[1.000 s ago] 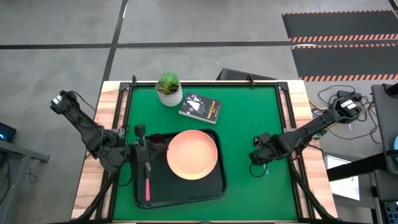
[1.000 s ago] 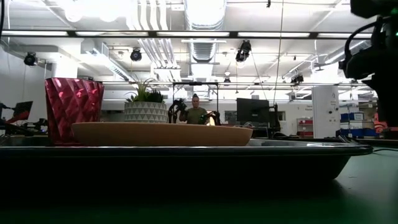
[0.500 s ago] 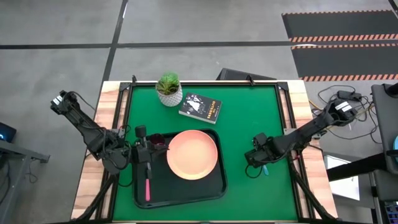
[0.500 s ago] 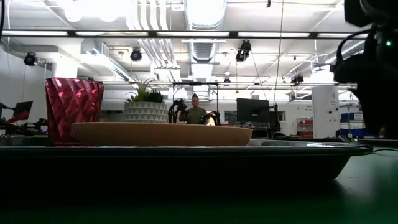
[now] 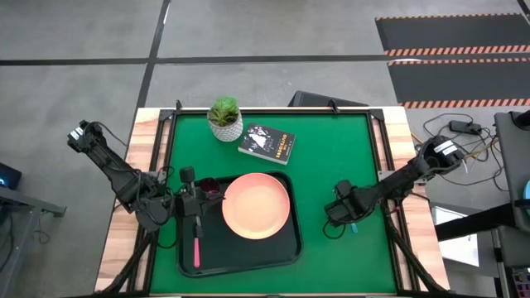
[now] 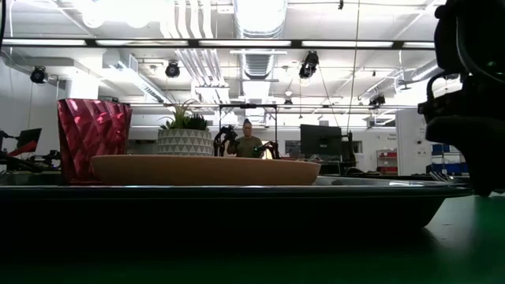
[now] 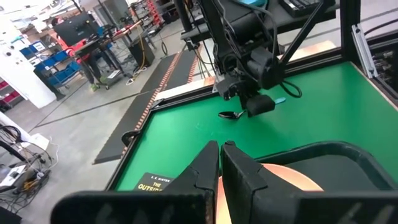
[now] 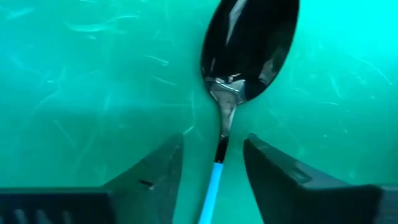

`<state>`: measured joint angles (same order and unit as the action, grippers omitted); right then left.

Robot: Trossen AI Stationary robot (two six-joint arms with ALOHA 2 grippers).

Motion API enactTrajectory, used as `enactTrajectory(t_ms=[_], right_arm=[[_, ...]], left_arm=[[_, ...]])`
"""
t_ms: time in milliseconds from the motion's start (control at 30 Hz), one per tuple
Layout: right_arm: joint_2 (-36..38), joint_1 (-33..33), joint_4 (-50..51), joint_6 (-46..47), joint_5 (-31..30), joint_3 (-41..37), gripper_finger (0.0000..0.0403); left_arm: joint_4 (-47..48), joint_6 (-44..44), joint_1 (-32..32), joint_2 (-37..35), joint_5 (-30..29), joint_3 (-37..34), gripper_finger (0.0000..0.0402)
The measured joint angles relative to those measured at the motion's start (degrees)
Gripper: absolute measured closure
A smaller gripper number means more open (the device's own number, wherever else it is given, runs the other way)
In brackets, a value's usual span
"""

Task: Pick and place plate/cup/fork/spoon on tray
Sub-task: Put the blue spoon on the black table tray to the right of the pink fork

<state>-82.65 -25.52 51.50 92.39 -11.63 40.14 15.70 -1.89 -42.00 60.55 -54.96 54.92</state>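
Note:
The black tray (image 5: 281, 248) lies at the table's near left. On it are the salmon-pink plate (image 5: 255, 205), the maroon cup (image 5: 209, 187) and the pink-handled fork (image 5: 196, 248). The spoon (image 8: 249, 43) lies flat on the green mat right of the tray. It also shows in the high view (image 5: 354, 225). My right gripper (image 8: 214, 168) is open and low over it, with one finger on each side of the spoon's neck and blue handle (image 8: 213, 183), apart from them. My left gripper (image 7: 219, 155) is shut and empty above the tray's left part (image 5: 192, 203).
A white pot with a green plant (image 5: 224, 120) and a small black book (image 5: 267, 143) stand at the far side of the mat. Bare green mat lies right of the tray and toward the far right (image 5: 339, 157). A person shows far off in the room (image 6: 248, 144).
My right gripper has gone down and a little toward the table's near left, and now stands low over the spoon. The spoon and the things on the tray have stayed where they were.

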Motion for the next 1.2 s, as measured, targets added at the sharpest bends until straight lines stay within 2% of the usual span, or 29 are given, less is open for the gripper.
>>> enactTrajectory(t_ms=[300,367,533,767,900,1000,1200], right_arm=[[0.04,0.02,-1.74,-0.97,-1.41,-0.15,0.0371],[0.15,0.03,-1.73,-1.49,-1.45,-0.17,0.0388],[2.41,0.07,-1.37,-1.96,-0.81,-0.42,0.0392],[11.51,0.04,-0.62,-0.47,-0.76,0.09,0.0393],[15.47,0.02,-0.82,-0.65,-2.47,2.38,0.0393],[16.55,0.02,-0.90,-1.58,-3.49,5.24,0.0394],[13.04,0.00,-0.87,-4.38,-4.76,13.59,0.0394]], left_arm=[[-0.28,0.06,0.00,0.02,0.00,-0.02,0.0401],[-0.28,0.06,0.00,0.09,0.00,-0.02,0.0402],[-0.26,0.04,0.00,0.14,0.00,-0.20,0.0401],[-0.72,0.22,0.00,0.07,-0.02,-1.23,0.0402],[-0.70,0.04,0.00,0.04,-2.85,-1.66,0.0402],[-0.65,0.02,-0.07,-0.14,-5.86,-1.68,0.0402],[-0.05,0.00,-0.04,-0.28,-6.23,-1.97,0.0402]])
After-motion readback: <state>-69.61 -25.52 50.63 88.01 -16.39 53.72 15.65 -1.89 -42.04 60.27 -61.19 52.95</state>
